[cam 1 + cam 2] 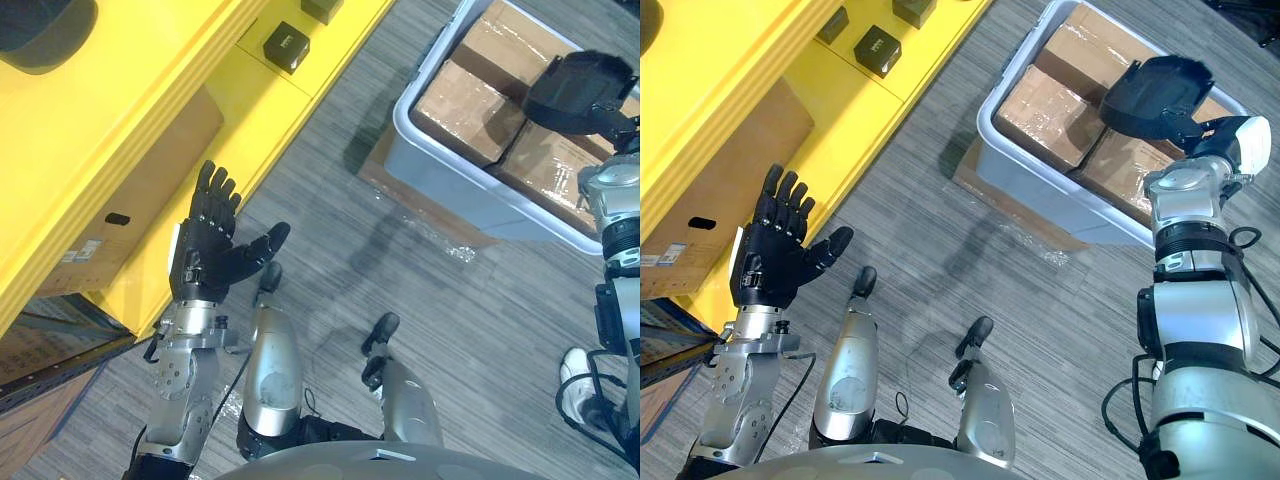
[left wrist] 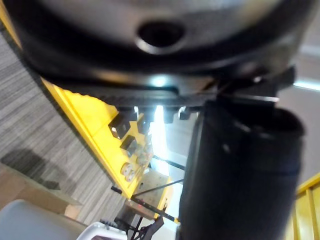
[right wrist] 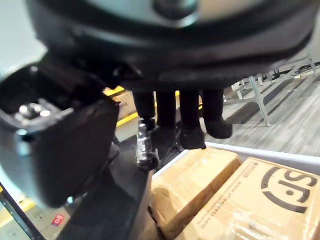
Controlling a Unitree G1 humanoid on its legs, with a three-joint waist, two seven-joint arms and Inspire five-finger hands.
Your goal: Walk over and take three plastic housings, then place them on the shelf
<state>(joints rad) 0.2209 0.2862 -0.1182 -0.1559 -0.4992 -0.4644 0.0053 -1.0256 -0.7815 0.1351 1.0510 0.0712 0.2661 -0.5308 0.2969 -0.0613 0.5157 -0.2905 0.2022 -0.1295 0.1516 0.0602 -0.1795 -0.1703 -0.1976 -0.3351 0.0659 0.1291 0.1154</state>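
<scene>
A black plastic housing point(image 1: 1155, 95) hangs over the grey bin point(image 1: 1012, 175), with my right hand point(image 1: 1225, 140) shut on its near edge. The right wrist view has the same housing point(image 3: 112, 200) pinched between the thumb point(image 3: 55, 145) and the fingers point(image 3: 180, 112). My left hand point(image 1: 205, 255) is raised beside the yellow shelf point(image 1: 150, 100), palm inward, fingers straight and spread, holding nothing. Three small black boxes point(image 1: 287, 45) point(image 1: 320, 8) lie on the shelf's lower board, past the left hand.
The grey bin point(image 1: 440, 150) stands on a cardboard box to the right and holds several wrapped cardboard boxes point(image 1: 460, 100). A cardboard box point(image 1: 130, 190) stands on the shelf's lower level. A white shoe point(image 1: 575, 375) is at the far right. Grey carpet lies between shelf and bin.
</scene>
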